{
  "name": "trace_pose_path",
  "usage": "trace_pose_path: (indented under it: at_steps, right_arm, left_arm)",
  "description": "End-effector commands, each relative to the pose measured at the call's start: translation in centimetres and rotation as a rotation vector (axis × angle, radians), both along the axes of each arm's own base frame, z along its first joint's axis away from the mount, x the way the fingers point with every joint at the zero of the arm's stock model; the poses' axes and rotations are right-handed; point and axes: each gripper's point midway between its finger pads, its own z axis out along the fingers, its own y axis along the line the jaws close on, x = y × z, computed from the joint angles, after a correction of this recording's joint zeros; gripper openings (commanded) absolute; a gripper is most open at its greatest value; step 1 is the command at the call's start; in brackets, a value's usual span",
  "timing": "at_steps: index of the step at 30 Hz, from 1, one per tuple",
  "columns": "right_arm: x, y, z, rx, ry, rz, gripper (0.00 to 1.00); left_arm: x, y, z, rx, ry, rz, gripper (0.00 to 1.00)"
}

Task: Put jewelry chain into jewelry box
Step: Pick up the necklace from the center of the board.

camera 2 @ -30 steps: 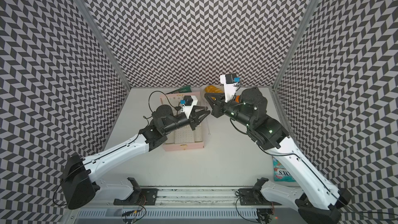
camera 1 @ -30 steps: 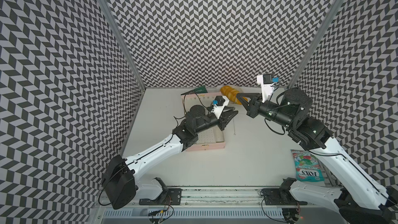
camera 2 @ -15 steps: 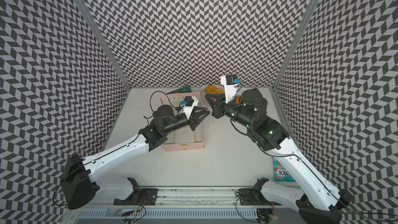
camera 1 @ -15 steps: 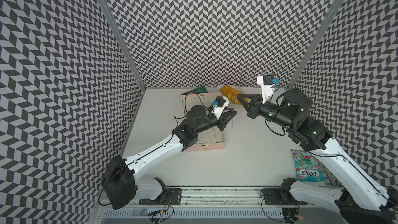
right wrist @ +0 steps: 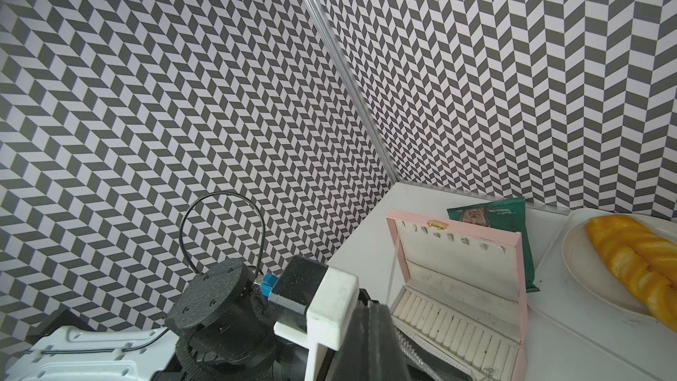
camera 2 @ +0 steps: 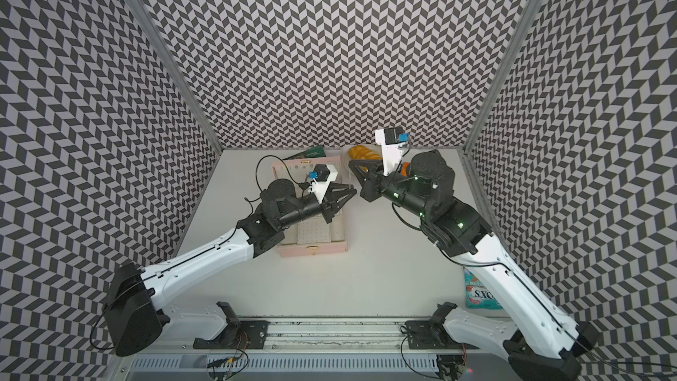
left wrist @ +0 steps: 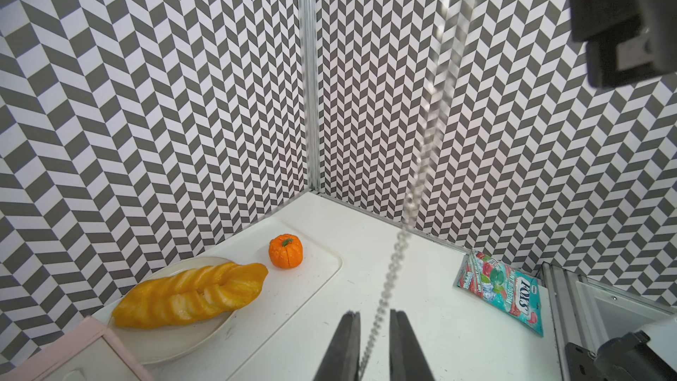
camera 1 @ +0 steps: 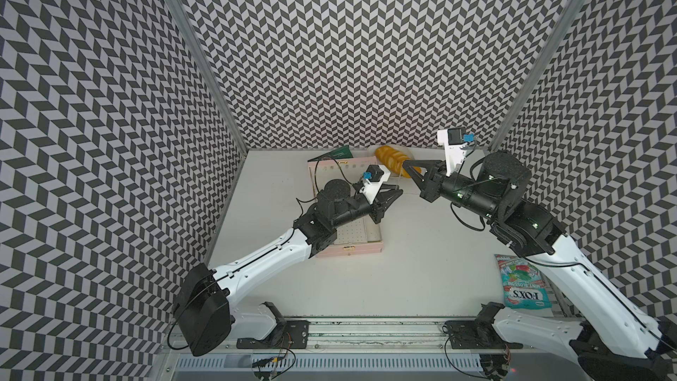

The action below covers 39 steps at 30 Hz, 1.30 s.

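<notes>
Right tool (right wrist: 370,320) is pinching the jewelry chain (left wrist: 425,148) tight. The silver strand is hanging straight down between the fingers (left wrist: 344,339) of the left tool (left wrist: 373,315), which are standing narrowly apart with a slim gap either side. In a top view the right tool is hovering at 12 o'clock from the left one. The jewelry box (camera 1: 350,249) is lying open on the tabletop (camera 1: 421,269), at 8 o'clock from the left tool.

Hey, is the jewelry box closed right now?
No, the jewelry box is open, with its lid standing up and the inside showing.
</notes>
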Motion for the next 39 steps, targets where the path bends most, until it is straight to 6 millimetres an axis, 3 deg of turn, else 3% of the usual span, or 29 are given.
trace_pose_path:
  at_steps: [1, 25, 33, 39]
  right_arm:
    - [-0.4, -0.3, 1.9, 0.042, -0.054, -0.006, 0.0]
    - [-0.1, -0.2, 1.6, 0.032, -0.057, -0.011, 0.0]
    - [0.0, -0.1, 1.3, 0.029, -0.052, -0.01, 0.0]
    - [0.4, -0.4, 0.7, 0.025, -0.05, -0.039, 0.0]
  left_arm:
    - [-0.3, 0.0, -0.5, 0.014, -0.005, -0.005, 0.2]
    - [0.1, 0.1, -2.1, 0.041, 0.006, 0.018, 0.17]
    - [0.1, 0.2, -1.8, 0.038, 0.004, 0.02, 0.01]
    - [-0.3, 0.5, -1.4, 0.034, 0.013, 0.017, 0.0]
